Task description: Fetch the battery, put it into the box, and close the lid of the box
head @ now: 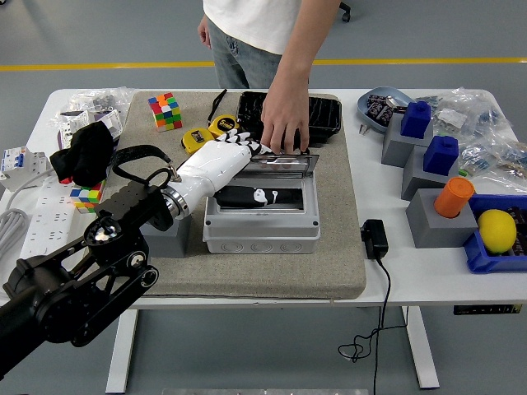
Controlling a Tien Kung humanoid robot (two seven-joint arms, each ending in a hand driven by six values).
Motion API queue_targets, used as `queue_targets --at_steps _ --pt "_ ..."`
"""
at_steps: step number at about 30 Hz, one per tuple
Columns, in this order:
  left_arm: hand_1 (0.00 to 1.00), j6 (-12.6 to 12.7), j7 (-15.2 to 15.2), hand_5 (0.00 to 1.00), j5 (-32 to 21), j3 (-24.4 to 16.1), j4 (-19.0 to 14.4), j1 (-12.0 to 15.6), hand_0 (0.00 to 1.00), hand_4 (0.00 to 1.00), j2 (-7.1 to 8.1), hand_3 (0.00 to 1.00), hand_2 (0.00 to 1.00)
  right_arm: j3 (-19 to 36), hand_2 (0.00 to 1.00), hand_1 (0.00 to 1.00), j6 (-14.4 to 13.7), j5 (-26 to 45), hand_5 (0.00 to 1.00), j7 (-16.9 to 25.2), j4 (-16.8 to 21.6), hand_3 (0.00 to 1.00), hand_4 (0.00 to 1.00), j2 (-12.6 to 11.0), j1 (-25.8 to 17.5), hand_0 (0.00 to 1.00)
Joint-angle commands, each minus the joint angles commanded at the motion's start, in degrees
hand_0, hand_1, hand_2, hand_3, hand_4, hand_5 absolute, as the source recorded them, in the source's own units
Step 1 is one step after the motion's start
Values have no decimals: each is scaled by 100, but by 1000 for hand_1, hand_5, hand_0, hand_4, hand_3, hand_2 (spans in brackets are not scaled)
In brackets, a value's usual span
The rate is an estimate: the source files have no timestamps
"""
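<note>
Two hands at box [262,220]: left hand [247,194] at lid, person's hand [286,125] on lid [284,162].

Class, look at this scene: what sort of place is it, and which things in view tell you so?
Probably a robotics lab or test workshop: a white table on a grey floor with a yellow line, a grey box on a mat, and clutter such as puzzle cubes and bagged parts.

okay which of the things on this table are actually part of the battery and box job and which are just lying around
Job:
- grey box
- its clear lid, held by the person's hand
- left hand, at the lid

Lying about:
- Rubik's cube
- yellow tape measure
- black tray
- lemon
- power adapter
</note>
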Motion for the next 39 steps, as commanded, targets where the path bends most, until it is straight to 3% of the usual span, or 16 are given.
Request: queue_targets --at_steps 5,12,22,29,34,35,39 --pt "948 -17 44 998 -48 335 -459 102 998 998 297 757 810 -21 668 644 -8 27 933 7 -11 723 998 -16 1 698" --pt "936 -108 117 998 -104 687 -887 168 998 998 533 753 795 26 668 643 -5 1 932 10 -2 723 998 -27 39 698" --pt "930 -164 170 998 -105 1018 -1257 248 998 998 720 752 795 34 667 643 -13 16 932 -5 -15 723 998 -28 33 698" --pt "921 155 -77 998 -323 356 -1356 402 998 998 566 752 794 84 668 643 -6 -25 931 -2 -2 723 998 -17 62 697" --pt "911 295 -504 998 -1543 -761 -1471 720 998 998 222 751 796 54 667 643 -17 11 931 -3 -18 723 998 -1 51 697" --pt "878 284 -577 869 -1767 -982 -1469 782 876 998 147 758 805 51 668 643 -17 10 930 -4 -18 723 998 4 46 697" --pt "878 127 -633 869 -2698 -1824 -1399 1015 876 998 -97 758 805 63 668 643 -11 -22 930 -8 -7 723 998 25 33 697"
